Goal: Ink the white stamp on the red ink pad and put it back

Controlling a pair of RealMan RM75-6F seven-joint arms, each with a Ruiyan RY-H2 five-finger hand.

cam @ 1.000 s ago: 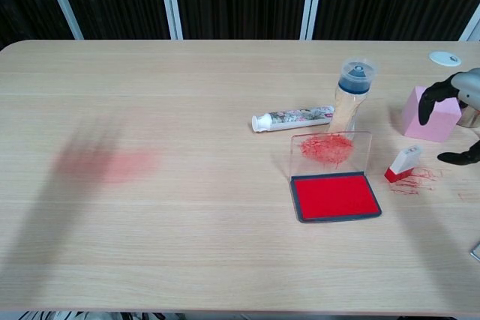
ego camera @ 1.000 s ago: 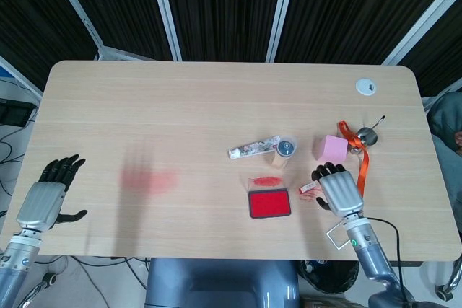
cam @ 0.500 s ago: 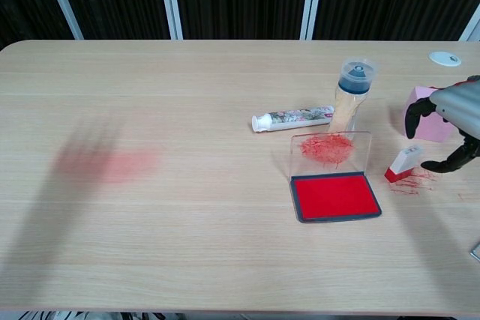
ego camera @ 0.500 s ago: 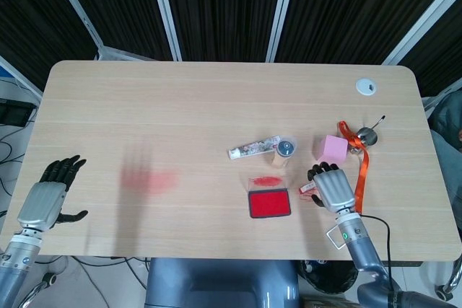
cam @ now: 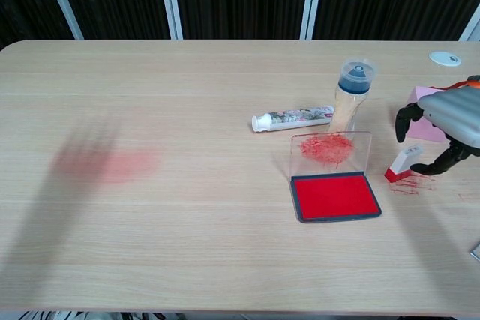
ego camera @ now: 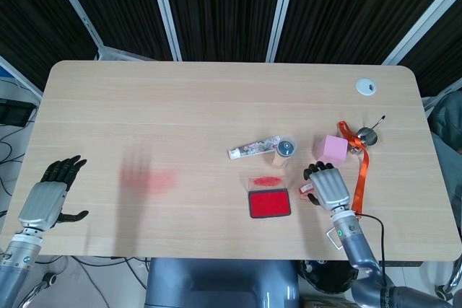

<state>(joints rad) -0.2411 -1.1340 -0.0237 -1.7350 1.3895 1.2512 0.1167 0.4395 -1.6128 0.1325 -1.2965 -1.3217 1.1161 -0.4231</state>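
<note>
The white stamp [cam: 403, 162] with a red base leans on the table right of the red ink pad [cam: 334, 196], among red ink smears. The ink pad [ego camera: 269, 203] lies open, its clear lid [cam: 331, 150] standing up and stained red. My right hand [cam: 442, 121] is just right of the stamp with its fingers [cam: 405, 119] and thumb open towards it, not visibly touching it. In the head view that right hand [ego camera: 328, 186] covers only part of the stamp [ego camera: 306, 188]. My left hand [ego camera: 48, 200] hovers open near the table's front left edge, far from everything.
A patterned tube [cam: 294, 118] lies and a blue-capped bottle [cam: 351, 95] stands just behind the ink pad. A pink block [ego camera: 333, 148], an orange ribbon [ego camera: 361, 162] and a small metal item [ego camera: 367, 134] sit behind my right hand. A red stain [ego camera: 149, 179] marks the table's left part.
My right hand has moved down and slightly left, closer to the white stamp. The left hand, stamp and pad have stayed put.
</note>
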